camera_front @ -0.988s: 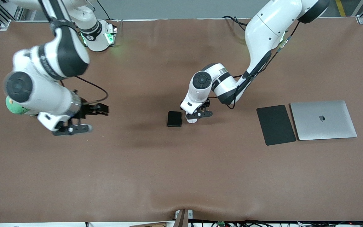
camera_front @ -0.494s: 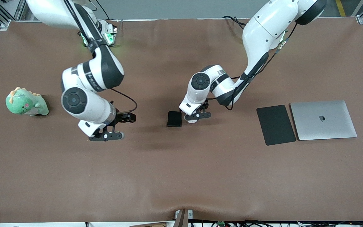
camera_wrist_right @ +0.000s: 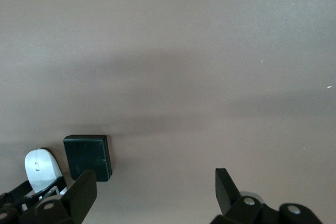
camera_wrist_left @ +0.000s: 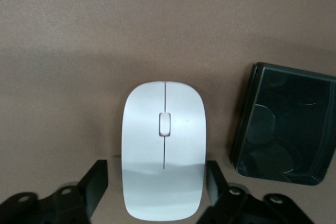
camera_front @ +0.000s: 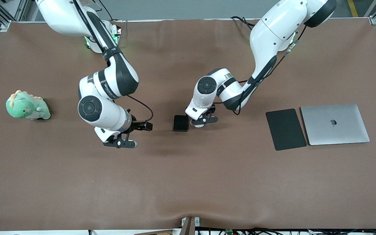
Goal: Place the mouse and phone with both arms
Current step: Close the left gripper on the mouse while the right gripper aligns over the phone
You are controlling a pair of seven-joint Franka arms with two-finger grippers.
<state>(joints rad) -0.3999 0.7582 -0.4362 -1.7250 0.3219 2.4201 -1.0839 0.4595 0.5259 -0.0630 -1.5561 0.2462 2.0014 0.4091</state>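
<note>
White mouse (camera_wrist_left: 163, 150) straddled by left tool (camera_front: 201, 119), fingers not seen touching it, phone (camera_front: 180, 123) just beside, mid-counter (camera_front: 188, 182); right tool (camera_front: 132, 134) spread wide, held over bare counter.

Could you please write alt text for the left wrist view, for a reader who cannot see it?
A white mouse lies on the brown table between the two black fingers of the left gripper, which flank its sides. A black phone lies flat close beside the mouse, not touching it.

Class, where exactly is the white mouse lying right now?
The mouse lies on the table near its middle, beside the phone on the side toward the left arm's end, between the fingers of the left end effector.
</note>
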